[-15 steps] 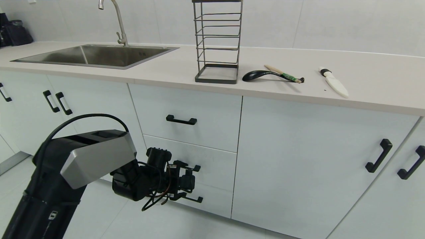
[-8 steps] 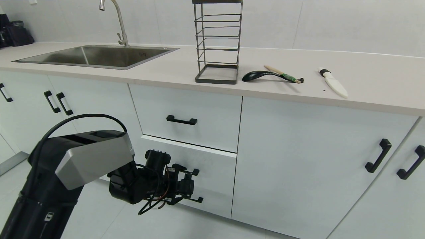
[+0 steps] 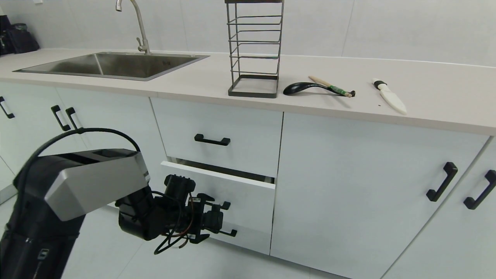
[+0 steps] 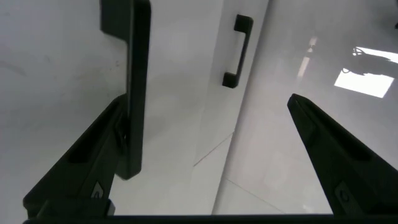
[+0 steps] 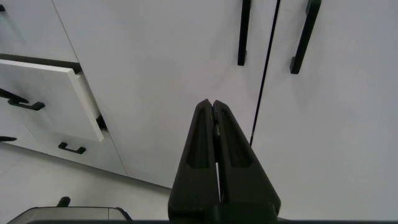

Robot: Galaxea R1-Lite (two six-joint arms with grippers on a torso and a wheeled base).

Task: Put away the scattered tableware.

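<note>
Three pieces of tableware lie on the counter [image 3: 193, 83], all to the right of the rack [image 3: 252, 94]: a black spoon [image 3: 296, 88] just beside its base, chopsticks [image 3: 323, 83] touching the spoon's handle on the side away from the rack, and a white knife [image 3: 389, 97] well apart, farthest from the rack. None of them is in a gripper.

As I judge it, the step in hand is opening storage, not yet picking anything up. The lower drawer [image 3: 240, 201], below the rack, stands partly out, with a dark gap along its top edge, and the left gripper [image 3: 228, 218] is at its front.

Its jaws are spread wide. In the left wrist view the drawer handle [image 4: 135, 87] sits between them, right against the inner face of one finger [image 4: 93, 155], while the other finger is well apart from it. So the handle is hooked rather than clamped.

The right gripper [image 5: 213, 104] has its jaws pressed together with nothing between them. It faces the cabinet doors to the right of the rack and lower down, touching nothing.

The next move probably calls for a straight, level pull until the drawer is far enough out to take the pieces. A tilted pull could let the bar slip off the single finger. After that, the grippers must go up to the counter beside the rack.
</note>
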